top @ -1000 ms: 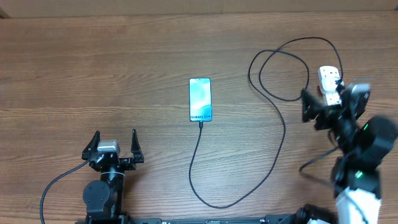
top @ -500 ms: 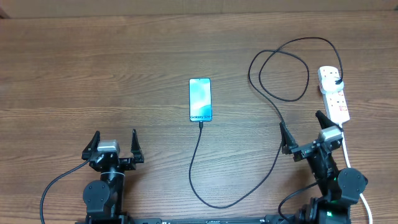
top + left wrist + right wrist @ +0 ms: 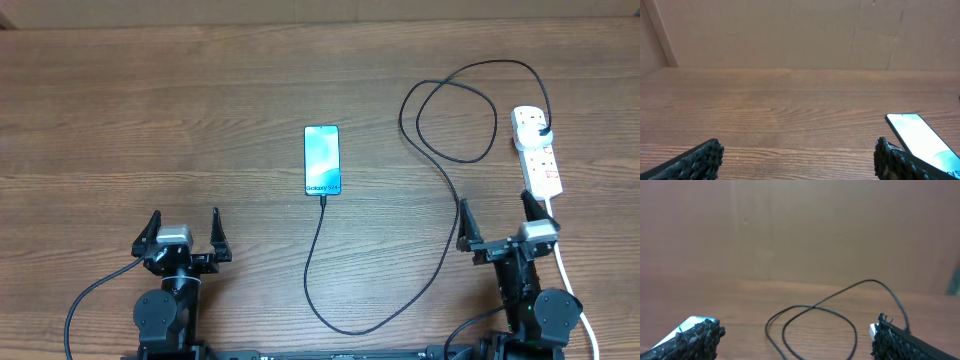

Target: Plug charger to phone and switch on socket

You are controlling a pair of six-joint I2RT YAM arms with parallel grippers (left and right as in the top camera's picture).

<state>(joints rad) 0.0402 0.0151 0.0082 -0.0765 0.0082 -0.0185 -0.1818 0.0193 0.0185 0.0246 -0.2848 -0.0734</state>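
wood table [image 3: 150, 100]; charger [image 3: 440, 260] in phone [image 3: 322, 160]; both hands open.

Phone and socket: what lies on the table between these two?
In the overhead view, the charger lies there: its black cable curls in loops on the table between the phone and the socket. Nothing else shows on that stretch.
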